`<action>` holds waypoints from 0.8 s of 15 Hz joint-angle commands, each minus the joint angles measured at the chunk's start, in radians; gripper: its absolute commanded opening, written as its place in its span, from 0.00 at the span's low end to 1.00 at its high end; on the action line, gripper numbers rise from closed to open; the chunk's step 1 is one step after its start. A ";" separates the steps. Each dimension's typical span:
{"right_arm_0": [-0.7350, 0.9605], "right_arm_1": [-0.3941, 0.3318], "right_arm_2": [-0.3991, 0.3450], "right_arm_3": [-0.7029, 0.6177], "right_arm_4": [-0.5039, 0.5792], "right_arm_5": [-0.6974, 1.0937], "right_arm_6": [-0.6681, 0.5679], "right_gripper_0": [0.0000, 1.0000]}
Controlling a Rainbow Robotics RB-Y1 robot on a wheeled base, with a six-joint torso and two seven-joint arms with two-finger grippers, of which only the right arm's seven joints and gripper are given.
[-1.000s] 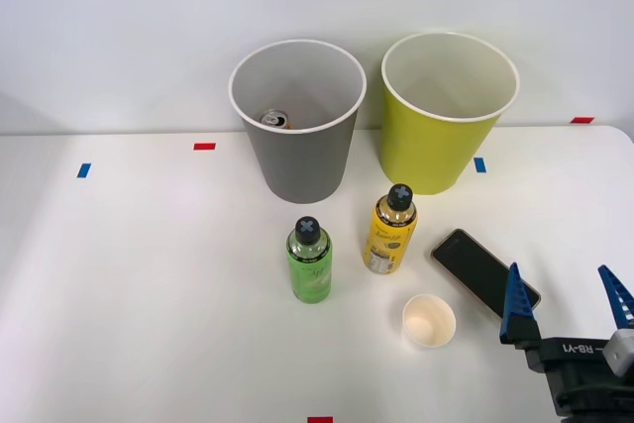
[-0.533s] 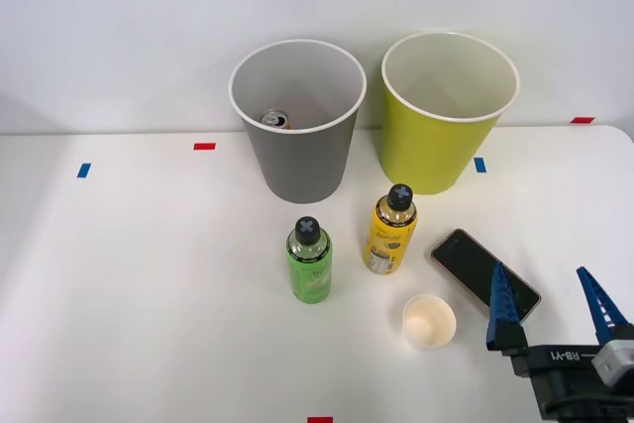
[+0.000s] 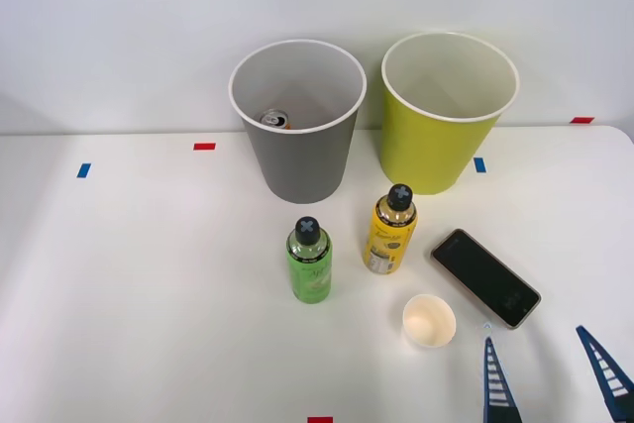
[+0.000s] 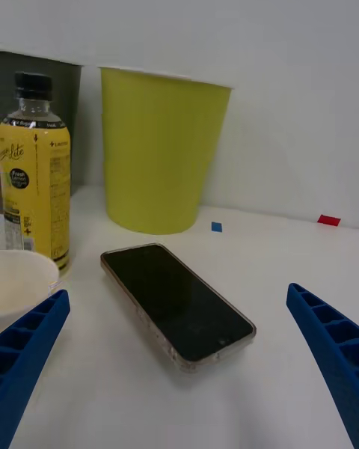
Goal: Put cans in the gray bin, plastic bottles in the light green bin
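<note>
Right hand [image 3: 550,373]: two bright blue plastic fingers [image 3: 497,388], each tapered to a narrow pointed tip. Inner faces were smooth, backed by blue crosswise ribs with open gaps between. In the wrist view the fingers [image 4: 30,352] showed as blue stepped, ridged wedges.

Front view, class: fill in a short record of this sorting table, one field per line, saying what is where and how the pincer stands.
gray bin: upright at the back, one can inside
light green bin: upright beside the gray bin, nothing seen inside
green bottle: standing on the table, capped
yellow bottle: standing in front of the light green bin, capped
paper cup: upright, near the phone
right pincer: open, low at the near edge, holding nothing
</note>
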 commanded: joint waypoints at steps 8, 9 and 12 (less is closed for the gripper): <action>0.111 -0.019 0.128 -0.001 0.000 -0.042 0.021 1.00; 0.120 -0.021 0.122 -0.001 0.000 -0.042 0.021 1.00; 0.144 -0.021 0.102 -0.001 0.014 -0.042 0.021 1.00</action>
